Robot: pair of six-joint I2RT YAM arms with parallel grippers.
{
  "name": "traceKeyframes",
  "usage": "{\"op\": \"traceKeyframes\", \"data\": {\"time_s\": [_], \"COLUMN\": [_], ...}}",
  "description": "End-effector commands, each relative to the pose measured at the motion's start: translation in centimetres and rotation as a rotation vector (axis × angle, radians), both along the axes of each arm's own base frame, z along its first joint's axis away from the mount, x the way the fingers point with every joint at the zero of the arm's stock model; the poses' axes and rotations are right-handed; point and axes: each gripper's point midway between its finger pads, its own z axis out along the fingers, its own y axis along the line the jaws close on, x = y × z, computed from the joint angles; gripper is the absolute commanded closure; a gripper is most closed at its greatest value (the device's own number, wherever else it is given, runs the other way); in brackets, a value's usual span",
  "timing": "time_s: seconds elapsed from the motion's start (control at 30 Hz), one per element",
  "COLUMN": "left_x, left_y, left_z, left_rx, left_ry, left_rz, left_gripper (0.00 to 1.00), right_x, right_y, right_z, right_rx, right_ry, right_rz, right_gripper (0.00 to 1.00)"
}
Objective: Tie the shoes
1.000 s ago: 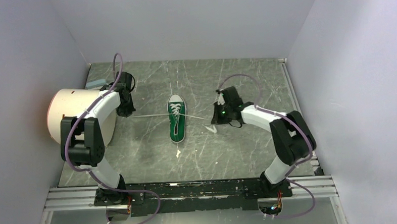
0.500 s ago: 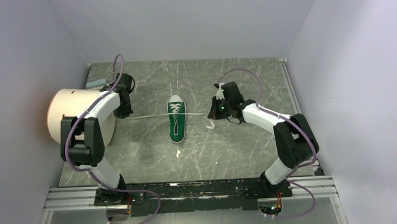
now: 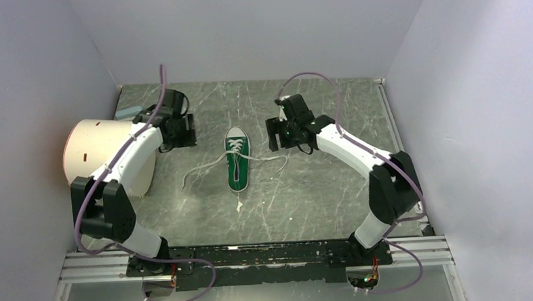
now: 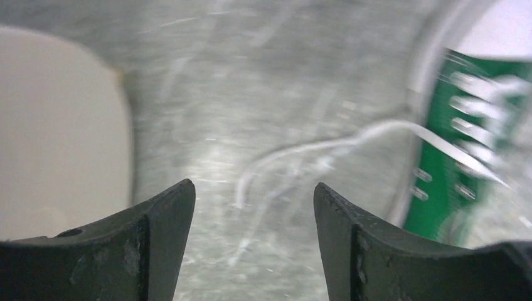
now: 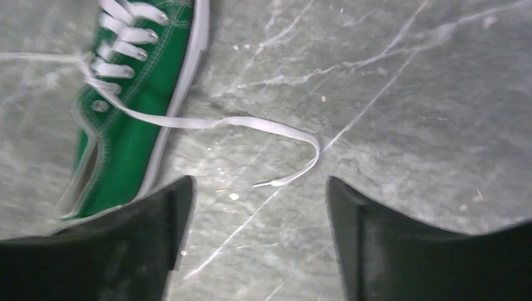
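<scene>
The green shoe [image 3: 237,167] with a white toe cap lies mid-table, toe pointing to the far side. Its white laces [image 3: 200,168] lie slack on the table, one end to each side. My left gripper [image 3: 187,131] hovers to the shoe's far left, open and empty. In the left wrist view my gripper [image 4: 252,188] stands over the left lace end [image 4: 295,149], with the shoe [image 4: 448,179] at the right. My right gripper [image 3: 271,135] is open and empty at the shoe's far right. In its wrist view my gripper [image 5: 257,185] is just short of the right lace [image 5: 251,123] and the shoe [image 5: 128,135].
A large white cylinder [image 3: 104,154] lies at the table's left side, beside my left arm, and fills the left of the left wrist view as a white cylinder [image 4: 56,132]. A small white scrap [image 3: 239,206] lies in front of the shoe. Grey walls close in three sides.
Both grippers have opened and let go of the lace ends. The taut laces have dropped slack onto the table. Both grippers have moved toward the far side.
</scene>
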Motion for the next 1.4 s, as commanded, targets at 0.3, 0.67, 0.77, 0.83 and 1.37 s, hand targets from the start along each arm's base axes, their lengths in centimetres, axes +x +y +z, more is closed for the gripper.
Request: {"op": "traceKeyframes", "data": {"time_s": [0.3, 0.67, 0.77, 0.83, 1.37], "left_x": [-0.8, 0.8, 0.8, 0.6, 0.7], "left_y": [-15.3, -16.8, -19.3, -19.7, -19.4], "left_z": [1.9, -1.6, -0.1, -0.9, -8.8], "left_rx": [-0.35, -0.433, -0.684, -0.738, -0.767], "left_ry": [-0.076, -0.054, -0.102, -0.071, 0.111], "left_rz": [-0.559, -0.594, -0.643, -0.604, -0.381], "left_gripper": [0.08, 0.03, 0.03, 0.05, 0.1], "right_x": [-2.0, -3.5, -3.3, -3.0, -4.2], "right_y": [-7.4, -2.6, 0.0, 0.9, 1.6], "right_z": [6.6, 2.9, 2.2, 1.8, 0.5], "right_rx": [0.072, 0.234, 0.329, 0.35, 0.395], "right_ry": [0.019, 0.15, 0.153, 0.128, 0.143], "right_rz": [-0.188, -0.023, 0.069, 0.098, 0.161], "right_gripper": [0.0, 0.09, 0.08, 0.07, 0.08]}}
